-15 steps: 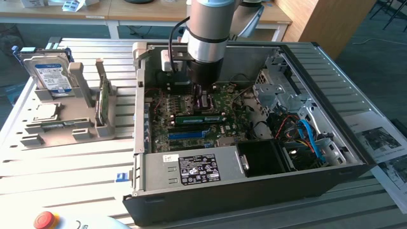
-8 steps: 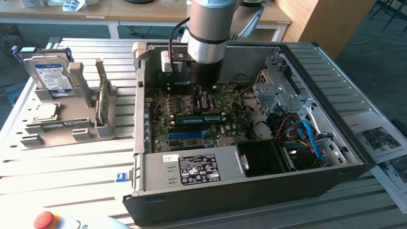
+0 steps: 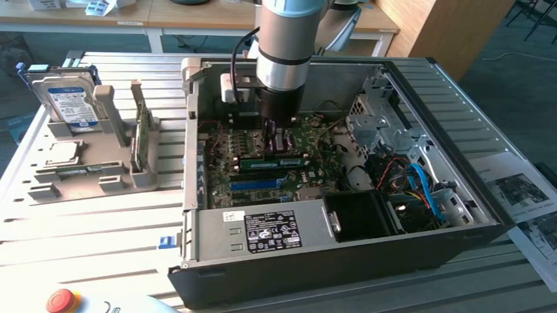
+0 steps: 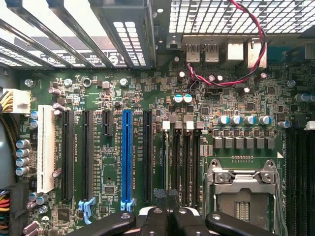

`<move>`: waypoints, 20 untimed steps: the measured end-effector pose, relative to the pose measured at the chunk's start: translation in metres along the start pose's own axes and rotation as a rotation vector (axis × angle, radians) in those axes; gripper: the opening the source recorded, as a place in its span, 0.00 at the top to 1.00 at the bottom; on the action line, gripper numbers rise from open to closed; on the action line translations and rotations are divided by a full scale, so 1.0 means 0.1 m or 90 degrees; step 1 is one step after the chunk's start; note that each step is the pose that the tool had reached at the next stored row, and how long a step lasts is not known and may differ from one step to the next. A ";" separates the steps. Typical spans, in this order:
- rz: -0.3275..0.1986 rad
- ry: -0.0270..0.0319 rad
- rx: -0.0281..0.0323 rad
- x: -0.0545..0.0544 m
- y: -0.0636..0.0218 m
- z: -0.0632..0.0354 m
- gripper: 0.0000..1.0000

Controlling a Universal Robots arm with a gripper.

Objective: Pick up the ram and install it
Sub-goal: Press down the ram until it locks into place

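Note:
The arm reaches down into the open computer case (image 3: 409,251). My gripper (image 3: 278,143) is shut low over the green motherboard (image 3: 304,140). Directly under its tips a long green ram stick (image 3: 261,158) lies along the memory slots; I cannot tell whether the tips touch it. In the wrist view the two black fingers (image 4: 155,221) meet at a thin seam, the gripper (image 4: 170,216) hovering over the black memory slots (image 4: 183,162) beside the blue slot strip (image 4: 127,157). Another green stick (image 3: 139,137) stands upright in the grey holder (image 3: 87,176).
A blue-labelled hard drive (image 3: 72,104) stands in the holder at the exterior view's left. Inside the case are the power supply (image 3: 261,228), a black fan (image 3: 366,218), the drive cage (image 3: 383,124), loose cables (image 3: 418,186) and the empty CPU socket (image 4: 241,189). A red stop button (image 3: 62,301) sits near the front.

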State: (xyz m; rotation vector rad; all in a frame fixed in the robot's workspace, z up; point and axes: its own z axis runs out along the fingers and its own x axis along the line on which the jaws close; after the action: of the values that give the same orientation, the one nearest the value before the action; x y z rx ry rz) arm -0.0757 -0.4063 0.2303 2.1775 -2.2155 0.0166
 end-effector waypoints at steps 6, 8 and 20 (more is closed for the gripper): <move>0.000 -0.0001 0.0001 0.00 0.000 0.002 0.90; 0.000 -0.0002 0.0001 0.00 0.000 0.006 0.90; 0.000 -0.0002 0.0001 0.00 0.000 0.027 0.90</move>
State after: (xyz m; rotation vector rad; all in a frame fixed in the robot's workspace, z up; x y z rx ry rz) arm -0.0757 -0.4064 0.2275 2.1776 -2.2157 0.0164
